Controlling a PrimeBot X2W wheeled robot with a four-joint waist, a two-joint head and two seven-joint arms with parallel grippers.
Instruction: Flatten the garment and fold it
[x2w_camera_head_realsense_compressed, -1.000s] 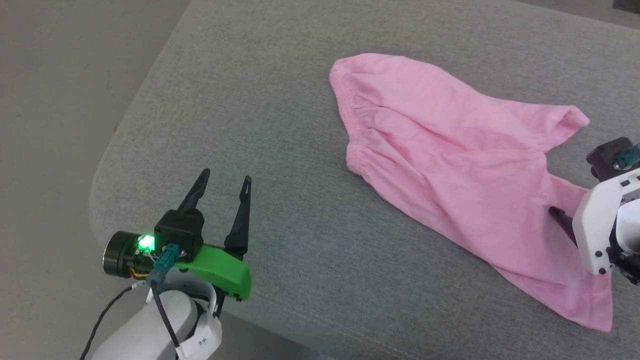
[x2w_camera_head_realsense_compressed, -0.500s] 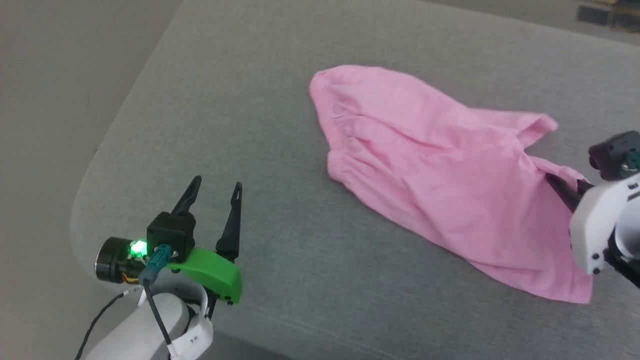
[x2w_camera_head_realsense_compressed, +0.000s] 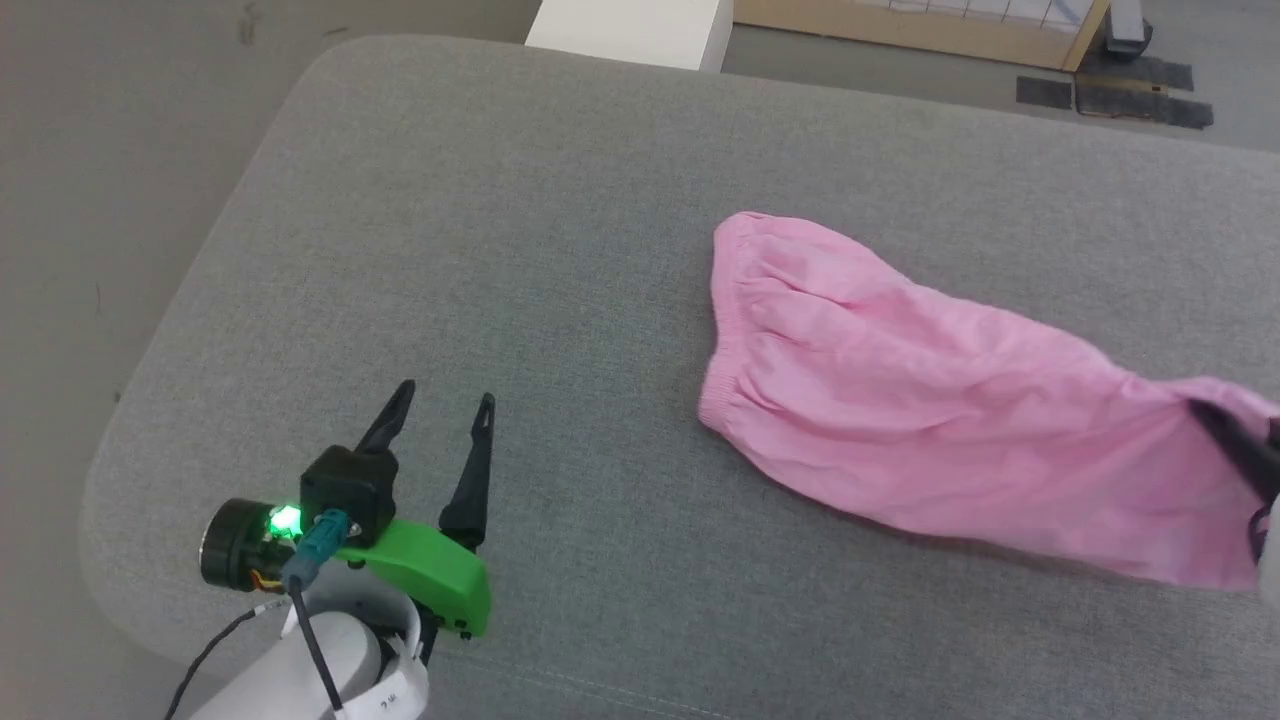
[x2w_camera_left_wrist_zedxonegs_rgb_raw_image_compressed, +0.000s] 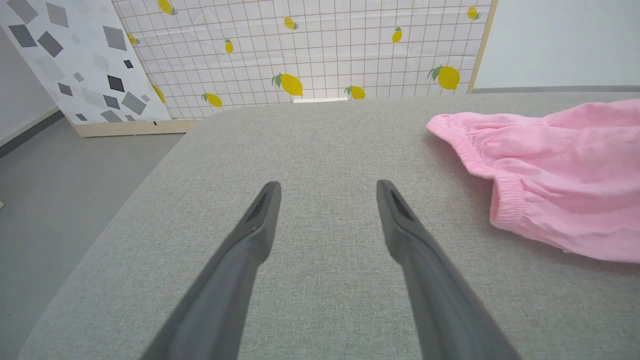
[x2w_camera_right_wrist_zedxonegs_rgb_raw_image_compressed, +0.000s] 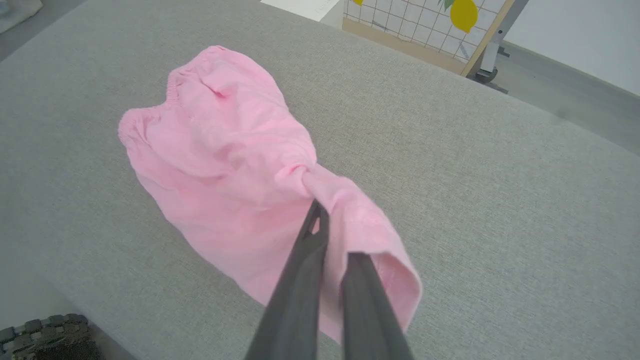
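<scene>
**Grey cushion — garment pinched at its leg end**

Grey fabric runs edge to edge, and the garment lies toward our right side, with its waistband facing the middle. Our right gripper is clenched on a bunch of cloth at the leg end. We judge this pinch is meant to drag the shorts out straight, as the cloth drapes from the fingers. Our left gripper hovers released over bare cushion, well apart from the waistband — likely waiting to take that end. Flattening is not yet done.

Left gripper: green bracket, dark fingers
</scene>
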